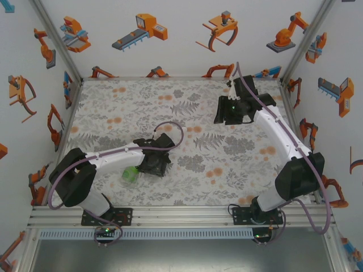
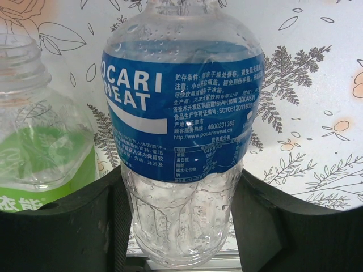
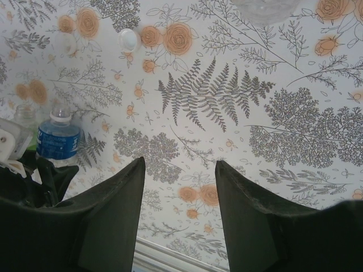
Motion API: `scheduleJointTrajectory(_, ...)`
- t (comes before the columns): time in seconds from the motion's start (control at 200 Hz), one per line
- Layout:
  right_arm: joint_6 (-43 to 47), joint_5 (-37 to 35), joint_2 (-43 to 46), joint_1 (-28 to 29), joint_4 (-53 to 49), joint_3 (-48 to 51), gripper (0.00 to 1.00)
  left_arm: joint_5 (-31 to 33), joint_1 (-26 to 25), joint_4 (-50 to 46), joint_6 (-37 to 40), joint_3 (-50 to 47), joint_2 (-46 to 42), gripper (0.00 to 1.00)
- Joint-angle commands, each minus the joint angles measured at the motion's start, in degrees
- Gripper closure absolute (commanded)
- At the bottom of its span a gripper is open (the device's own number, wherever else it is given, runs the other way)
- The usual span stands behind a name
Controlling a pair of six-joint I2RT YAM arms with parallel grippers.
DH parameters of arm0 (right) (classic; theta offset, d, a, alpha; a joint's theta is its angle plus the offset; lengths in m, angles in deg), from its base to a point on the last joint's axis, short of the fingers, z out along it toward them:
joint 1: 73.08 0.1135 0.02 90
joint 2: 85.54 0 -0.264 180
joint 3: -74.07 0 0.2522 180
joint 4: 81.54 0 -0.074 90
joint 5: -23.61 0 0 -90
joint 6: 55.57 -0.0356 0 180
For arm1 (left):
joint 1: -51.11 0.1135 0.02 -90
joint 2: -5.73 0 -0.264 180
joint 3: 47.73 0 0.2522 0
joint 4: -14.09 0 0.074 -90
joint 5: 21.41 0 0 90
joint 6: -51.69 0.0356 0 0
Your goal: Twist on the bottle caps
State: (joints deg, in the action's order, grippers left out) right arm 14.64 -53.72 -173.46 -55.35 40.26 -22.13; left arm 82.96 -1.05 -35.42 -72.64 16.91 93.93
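The blue-label bottle [image 2: 181,113] lies on its side between my left gripper's [image 2: 180,173] black fingers [image 2: 85,226], which press its clear lower body from both sides. Its neck is cut off by the top edge. The green-label bottle [image 2: 39,147] lies on its side just to its left with an open neck and no cap; from above it shows beside the left gripper [image 1: 154,161] as a green patch [image 1: 130,174]. Two whitish bottle caps [image 3: 129,39] [image 3: 69,44] lie on the cloth far ahead of my right gripper [image 3: 180,163], which is open over bare cloth. Both bottles [image 3: 58,139] show small at the left there.
The floral tablecloth [image 1: 187,141] covers the whole table inside white walls with robot pictures. A metal rail [image 1: 181,215] runs along the near edge. A clear plastic thing [image 3: 264,8] pokes in at the top edge of the right wrist view. The right gripper [image 1: 228,111] hangs at the back right.
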Motion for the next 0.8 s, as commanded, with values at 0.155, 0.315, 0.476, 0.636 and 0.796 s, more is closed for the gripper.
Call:
scheduleJointTrajectory(0.155, -1.3, 1.6, 3.4, -0.1, 1.1, 1.1, 0.53, 0.3, -0.3, -0.3, 1.8, 0.9, -0.2, 0.79)
scheduleJointTrajectory(0.315, -1.2, 2.2, 5.0, 1.0, 2.5, 2.0, 0.56, 1.2, -0.3, -1.6, 5.4, 3.3, -2.4, 0.99)
scheduleJointTrajectory(0.476, -1.2, 1.7, 5.0, 3.4, 2.8, 2.1, 0.57, 2.4, 0.8, -3.8, 11.4, 7.5, -5.3, 1.0)
scheduleJointTrajectory(0.636, -1.2, 0.2, 3.5, 7.0, 3.6, 2.0, 0.57, -0.8, 4.1, -4.1, 18.9, 12.1, -8.1, 1.0)
scheduleJointTrajectory(0.796, -1.0, -2.6, 0.2, 10.9, 4.0, 0.7, 0.57, -7.8, 9.8, -2.0, 25.8, 16.1, -11.8, 1.0)
